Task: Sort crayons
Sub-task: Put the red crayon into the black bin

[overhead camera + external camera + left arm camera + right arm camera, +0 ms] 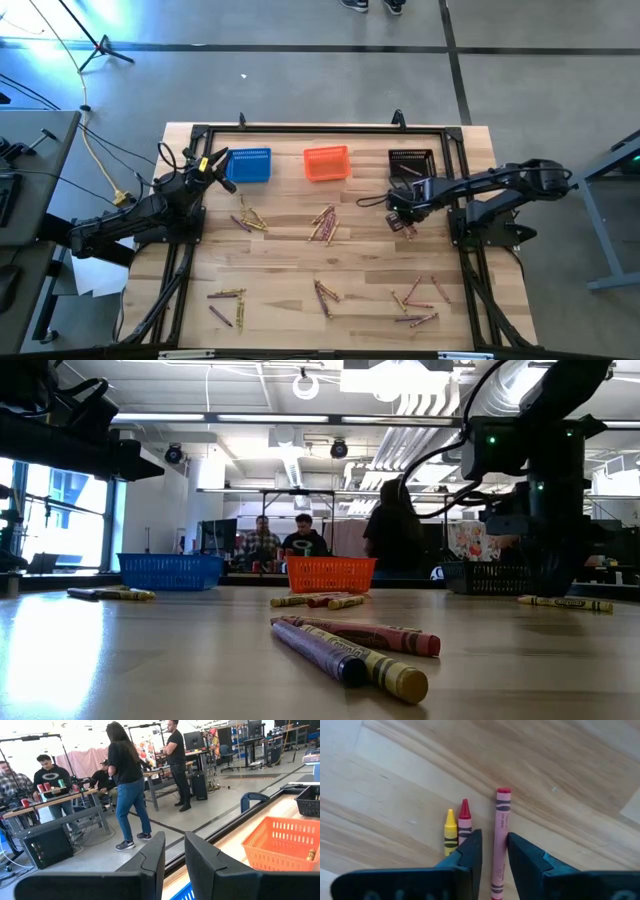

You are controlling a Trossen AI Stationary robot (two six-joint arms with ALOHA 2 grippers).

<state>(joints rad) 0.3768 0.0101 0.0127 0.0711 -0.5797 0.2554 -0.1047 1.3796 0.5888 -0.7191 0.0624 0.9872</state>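
Several yellow-gold, reddish-pink and dark purple crayons lie flat in small groups on the wooden table (300, 260), for instance at the left (248, 220), in the middle (323, 225) and near the front (325, 295). My right gripper (404, 212) is down at the table in front of the black basket (412, 162). It is part open around a reddish-pink crayon (503, 815). A yellow crayon (450, 832) and a red crayon (464, 820) lie just beside its finger. My left gripper (212, 163) hovers at the blue basket (250, 165), fingers close together, nothing seen between them. My right gripper has its fingers on either side of the reddish-pink crayon, about midway along its wrapper. The fingers (470, 852) come from above and lie across the crayon. The crayon lies level on the table top.
The blue basket, an orange basket (326, 162) and the black basket stand in a row along the far edge. A black frame (180, 250) runs along the table's sides. More crayons lie at the front right (415, 300) and front left (225, 300). People stand beyond the table (125, 780).
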